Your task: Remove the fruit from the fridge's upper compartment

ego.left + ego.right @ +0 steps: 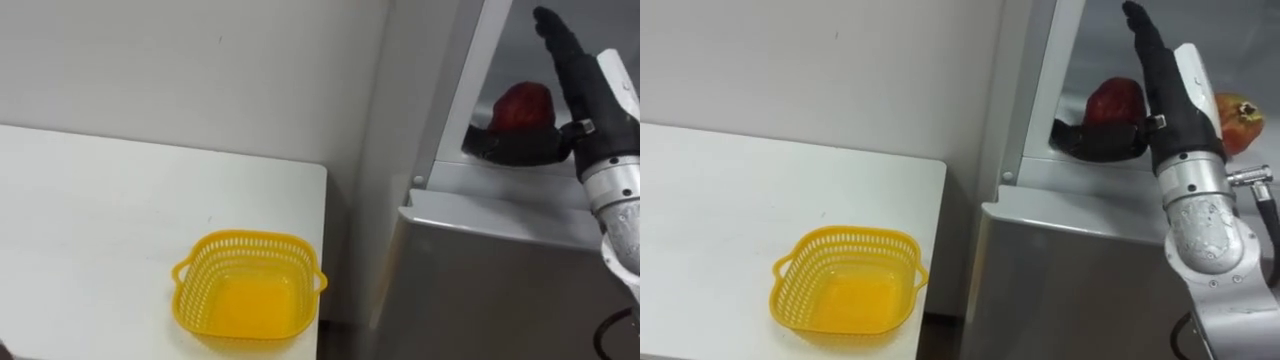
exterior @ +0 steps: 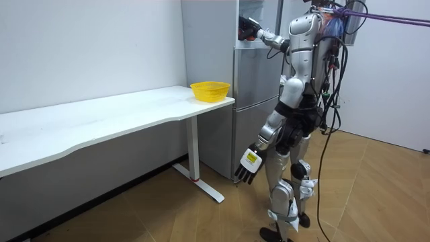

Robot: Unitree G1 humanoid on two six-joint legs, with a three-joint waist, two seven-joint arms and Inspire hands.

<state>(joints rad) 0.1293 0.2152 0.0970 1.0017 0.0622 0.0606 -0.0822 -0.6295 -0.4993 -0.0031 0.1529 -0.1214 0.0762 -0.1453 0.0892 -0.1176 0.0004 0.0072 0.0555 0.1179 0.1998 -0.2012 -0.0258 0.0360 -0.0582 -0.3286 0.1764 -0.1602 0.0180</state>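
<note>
A dark red pomegranate (image 1: 522, 103) (image 1: 1114, 98) sits on the shelf of the open upper fridge compartment (image 2: 259, 17). My right hand (image 1: 583, 92) (image 1: 1178, 100) reaches into that compartment just right of the fruit. Its fingers point straight up and its thumb (image 1: 510, 148) stretches left along the fruit's lower front, so the hand is open. A second, paler pomegranate (image 1: 1240, 120) lies further right, behind my wrist. My left hand (image 2: 248, 162) hangs open at my side. I stand facing the fridge.
A yellow plastic basket (image 1: 248, 285) (image 2: 209, 89) stands empty at the corner of the white table (image 1: 90, 230) nearest the fridge. The shut grey lower fridge door (image 1: 480, 290) is below the compartment. The compartment's pale frame (image 1: 468, 90) runs left of the fruit.
</note>
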